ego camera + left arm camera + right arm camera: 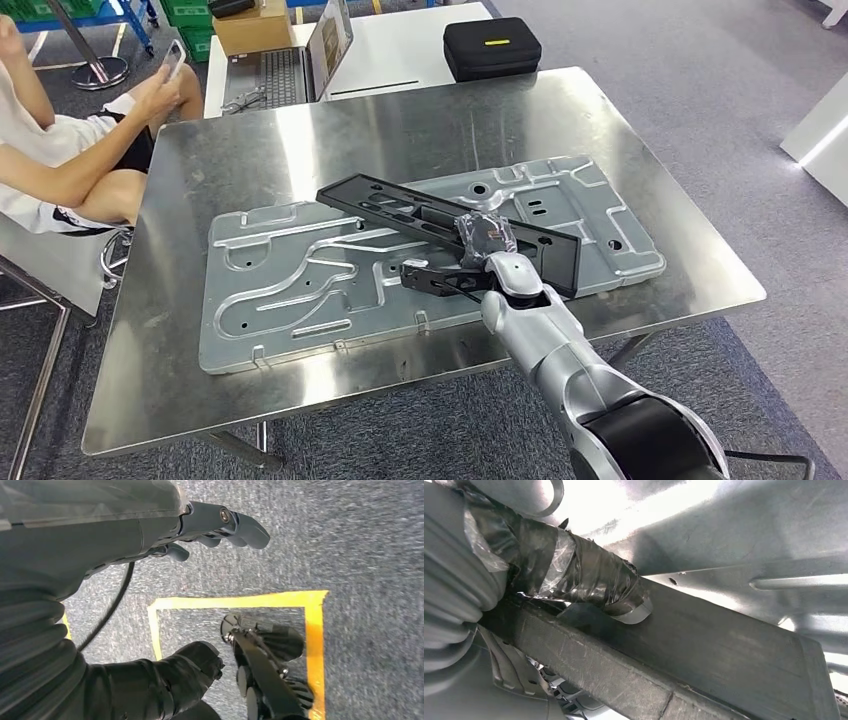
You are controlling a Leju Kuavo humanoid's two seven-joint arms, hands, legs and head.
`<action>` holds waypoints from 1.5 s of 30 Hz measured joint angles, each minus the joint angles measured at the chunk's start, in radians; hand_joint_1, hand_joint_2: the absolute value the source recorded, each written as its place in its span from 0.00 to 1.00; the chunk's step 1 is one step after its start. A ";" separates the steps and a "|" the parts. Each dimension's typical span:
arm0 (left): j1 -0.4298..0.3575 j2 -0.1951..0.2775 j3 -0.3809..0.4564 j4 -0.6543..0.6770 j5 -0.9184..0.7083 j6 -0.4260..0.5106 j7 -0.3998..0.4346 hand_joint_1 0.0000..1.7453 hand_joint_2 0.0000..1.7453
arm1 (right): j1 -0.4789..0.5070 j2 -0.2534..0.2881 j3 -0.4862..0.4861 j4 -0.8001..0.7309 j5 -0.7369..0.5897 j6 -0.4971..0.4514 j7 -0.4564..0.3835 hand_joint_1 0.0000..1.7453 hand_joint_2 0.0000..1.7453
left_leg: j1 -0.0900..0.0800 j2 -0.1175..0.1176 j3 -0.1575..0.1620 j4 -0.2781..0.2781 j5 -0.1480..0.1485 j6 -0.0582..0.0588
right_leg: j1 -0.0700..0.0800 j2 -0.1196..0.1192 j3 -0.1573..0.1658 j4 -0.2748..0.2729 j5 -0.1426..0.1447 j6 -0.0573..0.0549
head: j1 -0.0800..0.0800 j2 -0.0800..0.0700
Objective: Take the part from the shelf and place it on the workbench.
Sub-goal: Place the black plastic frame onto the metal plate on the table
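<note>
**Black bar lies aslant on the steel surface, right hand upon it**

Black and long, the part (450, 225) lies across the grey stamped panel (300, 285) on the steel surface (250, 150). From your head view its long axis runs diagonally, one end toward the far left of the panel, the other toward the near right, where it meets the right hand (487, 240). That hand, wrapped in glossy film, sits on top of the bar at its near-right part. The right wrist view gives you what the head view cannot: the wrapped thumb (594, 582) pressed flat against the bar's broad face (734, 645), with the bright panel behind it. The other fingers are hidden, so you cannot tell whether the hand grips the bar or merely rests on it.

Your left wrist view looks down at grey carpet and yellow floor tape (235, 601); the left hand (200, 535) hangs there with fingers spread, holding nothing. A seated person (80, 150) is beside the surface's far left corner.
</note>
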 joint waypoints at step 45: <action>0.003 0.014 0.001 0.000 0.044 -0.069 -0.052 0.00 0.00 | -0.515 -0.132 0.063 -0.147 0.171 0.424 -0.068 0.00 0.00 | -0.016 0.010 0.056 -0.238 0.150 0.070 | 0.010 0.011 -0.155 0.332 -0.168 0.033 | 0.013 0.000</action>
